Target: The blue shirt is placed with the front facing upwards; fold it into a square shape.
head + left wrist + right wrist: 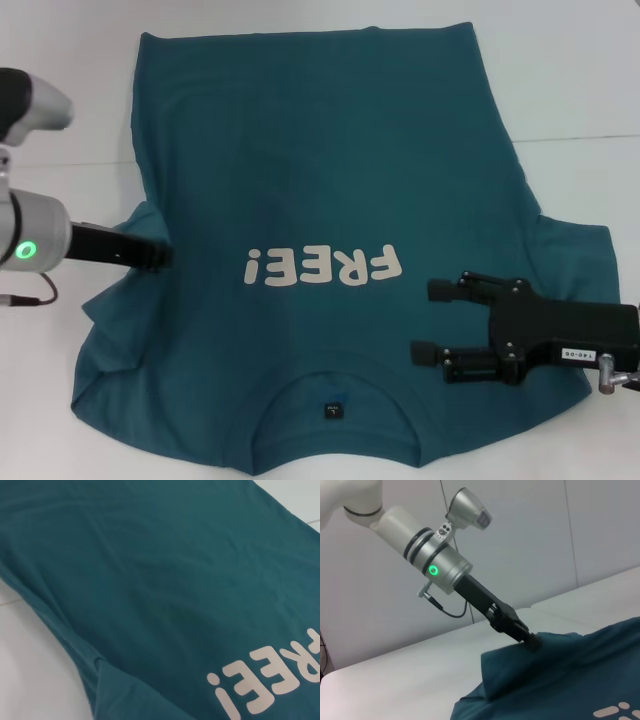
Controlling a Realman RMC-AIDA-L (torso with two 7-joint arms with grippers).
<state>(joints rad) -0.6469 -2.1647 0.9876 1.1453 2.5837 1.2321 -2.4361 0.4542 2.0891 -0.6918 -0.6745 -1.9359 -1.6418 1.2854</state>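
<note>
- I have the blue shirt [330,200] lying front up across the middle of the white table [580,80], its collar toward the near edge and its hem toward the far edge.
- My left gripper [158,255] is closed on the shirt's left sleeve; the right wrist view shows cloth lifted into a raised fold at its tip [532,642].
- My right gripper [432,320] hovers over the right chest beside the "FREE!" lettering [322,266], its fingers spread wide and holding nothing.
- I judge the task barely begun: the left sleeve is bunched inward, the right sleeve still lies flat, and the body is unfolded.
- What's left, as I see it: both side folds, then the lengthwise fold to make a square.
</note>
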